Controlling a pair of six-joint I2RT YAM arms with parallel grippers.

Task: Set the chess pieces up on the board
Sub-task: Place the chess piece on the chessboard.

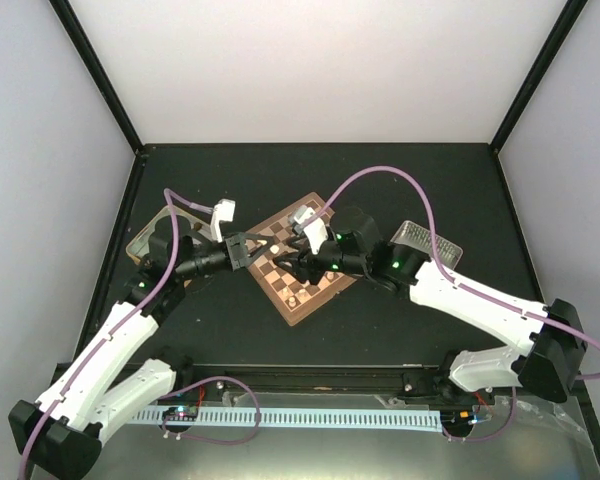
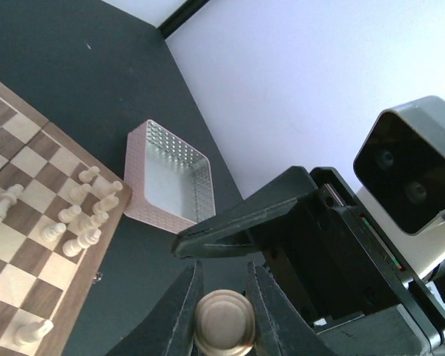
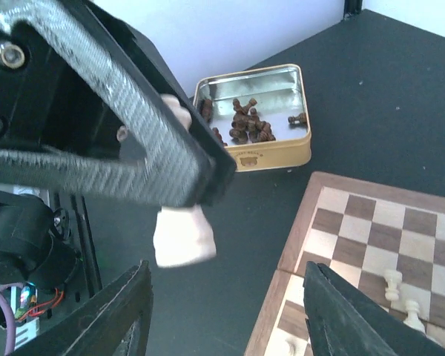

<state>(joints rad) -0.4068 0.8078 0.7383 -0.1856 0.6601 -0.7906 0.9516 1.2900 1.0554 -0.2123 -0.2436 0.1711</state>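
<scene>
My left gripper (image 2: 224,285) clamps a piece (image 2: 222,324); my right gripper (image 3: 228,271) gapes wide.
I hold the cream piece high above the board (image 3: 356,222), my right fingers spread facing it; other pieces (image 2: 85,215) stand clustered on the board.

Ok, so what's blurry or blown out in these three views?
Left wrist: the held chess piece is soft, too near the lens, while those on the board look crisp. Right wrist: the left arm's fingers blur across the frame. Top external: the back wall is washed out white.
</scene>
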